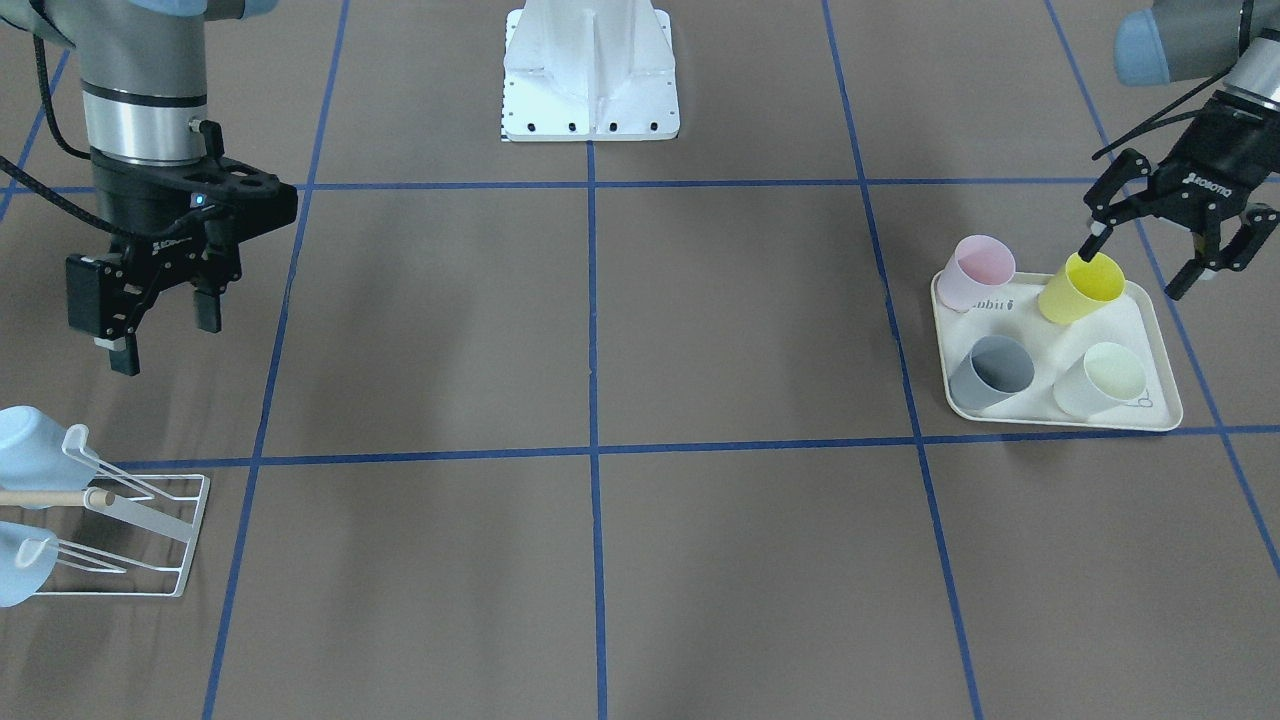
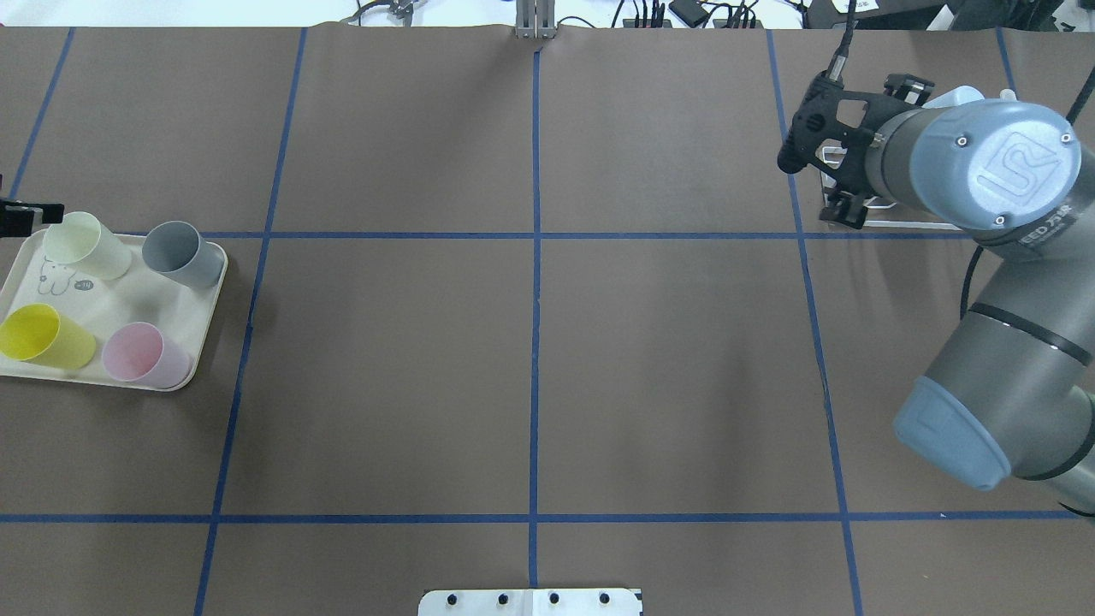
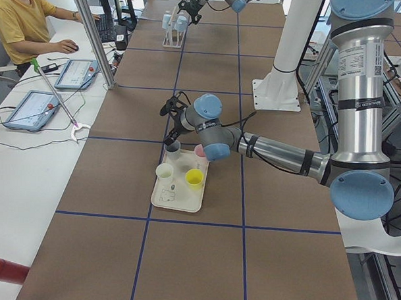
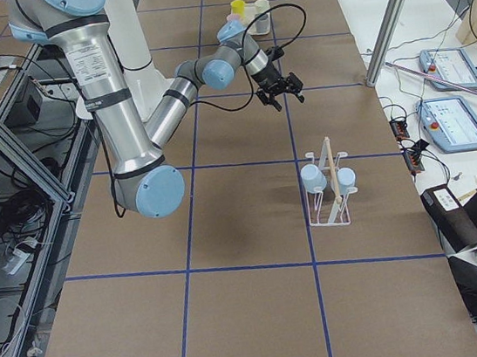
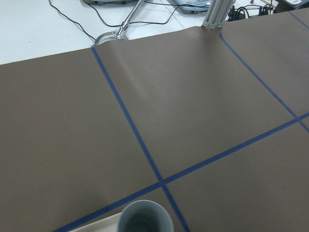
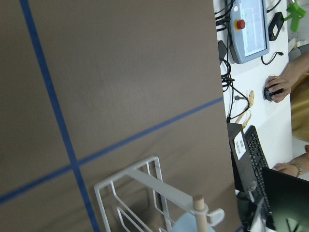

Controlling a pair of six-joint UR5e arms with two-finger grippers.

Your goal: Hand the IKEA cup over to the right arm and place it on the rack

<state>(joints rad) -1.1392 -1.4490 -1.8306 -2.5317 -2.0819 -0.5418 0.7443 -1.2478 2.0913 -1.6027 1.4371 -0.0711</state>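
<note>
White wire rack (image 1: 150,520) sits closest, far off to the left of the tray (image 1: 1160,400). It has thin rods, upturned flat-tipped prongs and a pale wooden rod (image 1: 50,497) running through it. Two smooth pale blue cups (image 1: 35,455) hang mouth-down on its prongs.

Above the rack, equally far from the tray, hangs the right pincer (image 1: 165,335), matte black, its jaws spread and holding nothing. The worktop (image 1: 600,350) is dull brown sheeting crossed by blue tape lines (image 1: 592,300).

On the cream, round-cornered tray stand four tapered matte cups, mouths up: the pink cup (image 1: 978,270) and yellow cup (image 1: 1080,288) on the robot's side, the grey cup (image 1: 992,372) and pale green cup (image 1: 1100,380) on the near side.

The left pincer (image 1: 1140,265) hangs raised over the tray's right-hand part, jaws parted and empty. One fingertip lines up with the yellow cup's rim, but I cannot tell whether it touches
</note>
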